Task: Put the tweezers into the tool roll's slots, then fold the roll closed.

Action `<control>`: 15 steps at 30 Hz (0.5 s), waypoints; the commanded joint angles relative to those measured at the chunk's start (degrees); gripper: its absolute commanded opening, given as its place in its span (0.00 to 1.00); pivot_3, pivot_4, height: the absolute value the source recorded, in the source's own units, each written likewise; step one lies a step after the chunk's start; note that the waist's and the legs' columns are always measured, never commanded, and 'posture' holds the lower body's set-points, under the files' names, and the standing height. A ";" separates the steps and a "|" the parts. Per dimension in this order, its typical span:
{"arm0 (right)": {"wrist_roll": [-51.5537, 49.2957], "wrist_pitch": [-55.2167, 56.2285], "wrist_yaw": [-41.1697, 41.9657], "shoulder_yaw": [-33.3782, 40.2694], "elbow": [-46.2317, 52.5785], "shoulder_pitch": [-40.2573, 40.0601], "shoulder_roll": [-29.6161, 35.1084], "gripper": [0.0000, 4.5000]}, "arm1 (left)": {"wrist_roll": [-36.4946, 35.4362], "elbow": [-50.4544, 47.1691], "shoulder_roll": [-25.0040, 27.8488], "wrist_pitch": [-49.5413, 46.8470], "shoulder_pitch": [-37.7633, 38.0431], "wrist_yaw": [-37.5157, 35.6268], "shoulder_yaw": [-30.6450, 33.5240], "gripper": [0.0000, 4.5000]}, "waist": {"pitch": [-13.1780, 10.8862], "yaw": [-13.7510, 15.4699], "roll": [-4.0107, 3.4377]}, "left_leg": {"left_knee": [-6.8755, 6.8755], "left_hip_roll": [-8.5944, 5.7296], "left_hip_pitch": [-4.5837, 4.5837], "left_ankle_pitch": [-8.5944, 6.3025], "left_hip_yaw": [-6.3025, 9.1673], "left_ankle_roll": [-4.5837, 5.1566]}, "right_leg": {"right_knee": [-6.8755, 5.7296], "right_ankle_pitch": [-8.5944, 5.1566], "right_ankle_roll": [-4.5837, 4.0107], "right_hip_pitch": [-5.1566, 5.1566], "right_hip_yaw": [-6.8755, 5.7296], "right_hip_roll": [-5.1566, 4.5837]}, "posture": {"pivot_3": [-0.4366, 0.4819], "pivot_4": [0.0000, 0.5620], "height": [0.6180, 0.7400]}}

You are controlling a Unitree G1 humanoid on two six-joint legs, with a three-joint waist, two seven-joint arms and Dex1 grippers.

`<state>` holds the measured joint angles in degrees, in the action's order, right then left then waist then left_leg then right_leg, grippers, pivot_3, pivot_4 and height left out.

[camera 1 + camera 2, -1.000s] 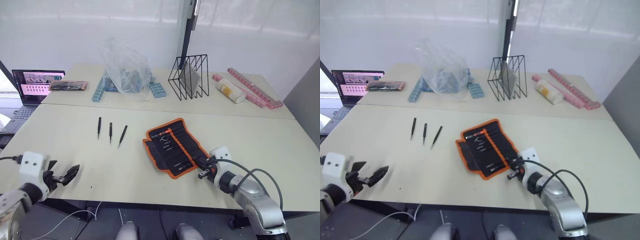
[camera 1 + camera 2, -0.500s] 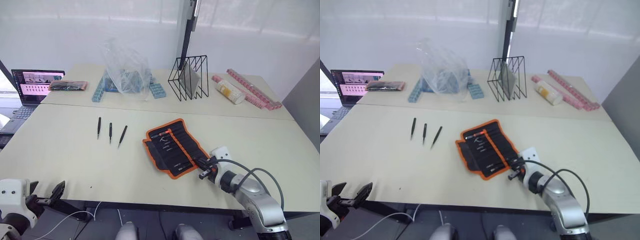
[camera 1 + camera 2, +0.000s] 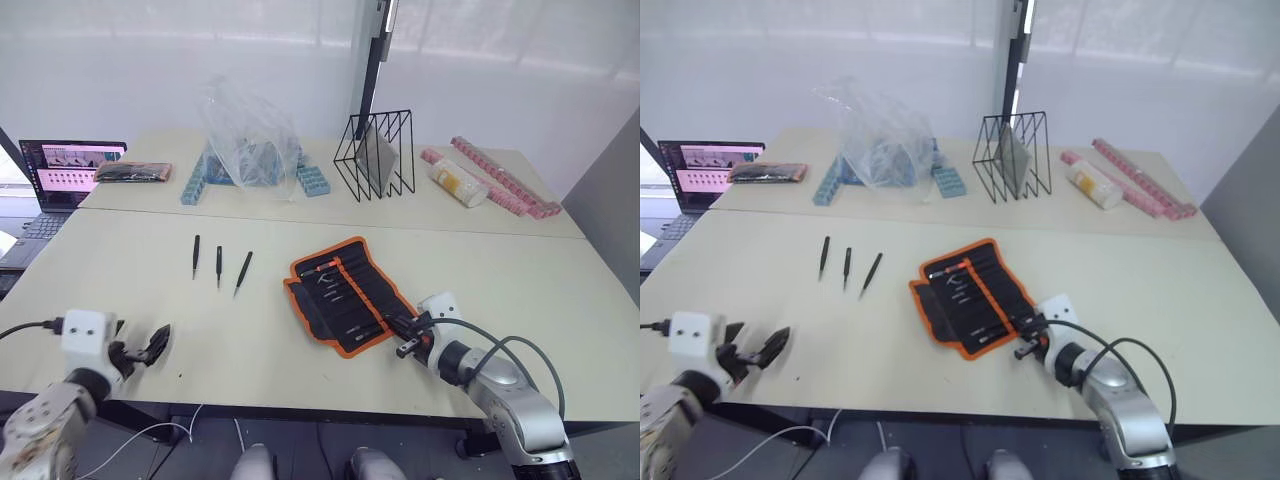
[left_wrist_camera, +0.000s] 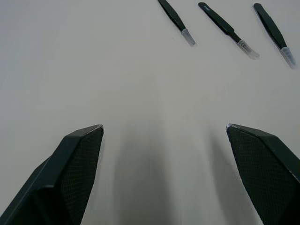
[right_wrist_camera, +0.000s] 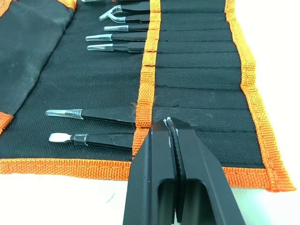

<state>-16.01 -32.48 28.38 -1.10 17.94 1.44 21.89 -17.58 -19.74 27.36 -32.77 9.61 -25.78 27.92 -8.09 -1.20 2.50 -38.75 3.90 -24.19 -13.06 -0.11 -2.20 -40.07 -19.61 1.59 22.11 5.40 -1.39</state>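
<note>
Tweezers lie roughly parallel, pointing toward the table's near edge.

Two pale tables stand pushed together, a seam running between them. On the near one lie three loose tweezers side by side, left of the middle, and the tool roll, spread open and flat to their right (several tweezers already sit in its slots). A laptop stands off the tables, beyond their left edge; the far table carries a dark flat packet at its left end, a crumpled clear plastic bag over some blue blocks, a black wire rack, a small bottle lying on its side and a row of pink blocks.
</note>
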 commanded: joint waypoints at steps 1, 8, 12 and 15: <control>0.84 -0.46 -0.77 -0.76 -2.09 -0.32 -0.19 0.00 | 3.72 5.18 0.07 1.40 -5.67 3.49 -4.99 0.99 | 0.04 0.00 0.06 | -0.01 -0.01 0.00 0.00 0.00 0.00 | 0.00 0.00 0.00 -0.01 0.00 0.00 | 0.48 0.27 0.58; 0.95 -0.22 -1.27 -0.93 -2.31 0.21 -0.52 0.00 | 7.35 16.37 -1.79 1.16 -18.28 8.06 -11.81 0.99 | 0.16 0.17 0.12 | -0.02 -0.03 0.04 0.01 0.01 0.01 | -0.06 0.01 0.01 -0.04 0.00 0.00 | 0.48 0.27 0.58; 0.93 -0.13 -1.84 -0.85 -2.17 0.40 -0.81 0.00 | 9.41 22.98 -2.11 1.74 -23.77 10.13 -13.71 0.99 | 0.20 0.37 0.03 | -0.07 -0.05 0.08 0.02 0.01 0.00 | -0.08 0.02 0.04 -0.10 0.00 -0.01 | 0.48 0.27 0.58; 0.88 -0.31 -2.16 -0.86 -2.00 0.57 -0.98 0.00 | 10.96 28.77 -2.21 2.80 -27.64 11.63 -14.89 0.99 | 0.27 0.44 -0.12 | -0.07 -0.06 0.10 0.02 0.01 0.00 | -0.08 0.02 0.04 -0.13 0.00 -0.01 | 0.48 0.27 0.58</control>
<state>-15.80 -31.96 26.86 -1.11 17.10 2.00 21.17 -8.62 5.30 25.33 -30.13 -17.17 -15.90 14.27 -7.81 -0.77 2.37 -38.82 3.84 -24.07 -13.04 -0.10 -2.20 -40.16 -19.58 1.63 21.96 5.40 -1.39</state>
